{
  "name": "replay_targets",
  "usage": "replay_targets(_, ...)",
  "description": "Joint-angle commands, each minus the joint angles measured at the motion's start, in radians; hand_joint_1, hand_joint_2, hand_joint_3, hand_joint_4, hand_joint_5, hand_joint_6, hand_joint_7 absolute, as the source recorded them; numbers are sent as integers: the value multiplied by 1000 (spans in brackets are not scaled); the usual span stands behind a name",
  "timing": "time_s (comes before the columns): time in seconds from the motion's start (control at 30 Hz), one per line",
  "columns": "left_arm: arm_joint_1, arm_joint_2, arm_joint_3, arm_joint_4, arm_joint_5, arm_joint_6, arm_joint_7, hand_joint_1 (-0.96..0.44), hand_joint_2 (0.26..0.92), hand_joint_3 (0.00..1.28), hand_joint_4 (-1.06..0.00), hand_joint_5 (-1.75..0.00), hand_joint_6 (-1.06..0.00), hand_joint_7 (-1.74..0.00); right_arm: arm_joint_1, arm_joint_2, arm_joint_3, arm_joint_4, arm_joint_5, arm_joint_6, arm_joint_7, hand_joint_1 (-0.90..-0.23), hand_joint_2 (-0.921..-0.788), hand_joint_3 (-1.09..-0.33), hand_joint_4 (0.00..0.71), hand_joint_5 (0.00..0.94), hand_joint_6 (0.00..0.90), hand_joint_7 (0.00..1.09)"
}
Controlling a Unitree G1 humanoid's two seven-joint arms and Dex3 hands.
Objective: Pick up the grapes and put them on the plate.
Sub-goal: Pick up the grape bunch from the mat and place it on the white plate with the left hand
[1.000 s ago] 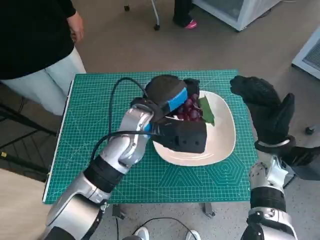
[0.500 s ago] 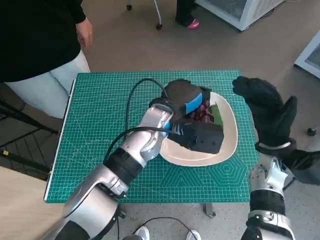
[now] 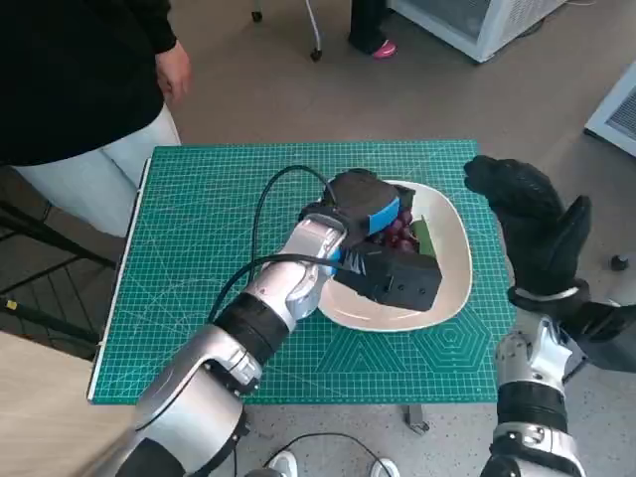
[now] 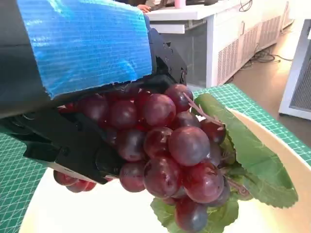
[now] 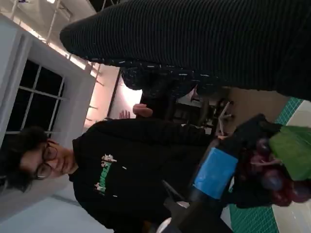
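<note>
A person (image 3: 79,89) in a black top and pale trousers stands just off the far left corner of the worktop (image 3: 199,248), which is covered by a green cutting mat with a printed grid. Moving right from there, the robot's left hand (image 3: 366,204), black with blue tape across its back, reaches over the near left part of the plate (image 3: 447,288), a cream oval dish lying on the right half of the mat. This hand grips the grapes (image 4: 165,150) from the side, its fingers closed around the top of the bunch. The bunch hangs over the plate's bare surface, close to it; whether the lowest grapes touch the plate cannot be told. The grapes are dark red, round and glossy, packed in a tight cluster with thin brown stems and broad green leaves (image 4: 243,165) spreading from the side away from the hand. Judging by the uniform shine, they may be artificial, so probably light and fairly firm; either way the smooth skins look slippery, and single grapes could pull off their stems if squeezed or tugged. The soundest hold seems to be where the hand already has it, around the upper cluster near the main stem, not on a leaf. Right of the plate, beyond the worktop's edge, the right hand (image 3: 532,224) in its black knitted glove hovers raised, fingers apart and holding nothing.
</note>
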Motion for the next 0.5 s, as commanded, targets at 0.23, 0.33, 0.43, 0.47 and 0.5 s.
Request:
replay_targets(0.23,-13,-13,72,25,-120,-39,-77,244,921,259,-455,-1472,-419,-598,18,1,8,19,-16,-8,-11,-385,-921,-517,557,0,505,0)
replay_targets(0.33,-14,-15,83,29,-146,-37,-97,316,921,232,-490,-1428,-397,-295,18,1,9,21,-15,-10,-12,-384,-921,-519,557,0,505,0)
replay_targets(0.43,-16,-17,87,35,-162,-26,-124,311,909,214,-479,-1339,-374,-184,16,0,10,23,-15,-10,-11,-384,-921,-520,557,0,504,0)
replay_targets(0.47,-16,-20,91,39,-171,-16,-144,244,883,193,-419,-1165,-342,-155,15,0,11,24,-14,-10,-10,-384,-921,-521,557,0,504,0)
replay_targets(0.5,-17,-21,94,42,-179,-6,-167,148,847,164,-334,-928,-299,-129,13,0,11,26,-14,-9,-10,-385,-921,-521,557,0,505,0)
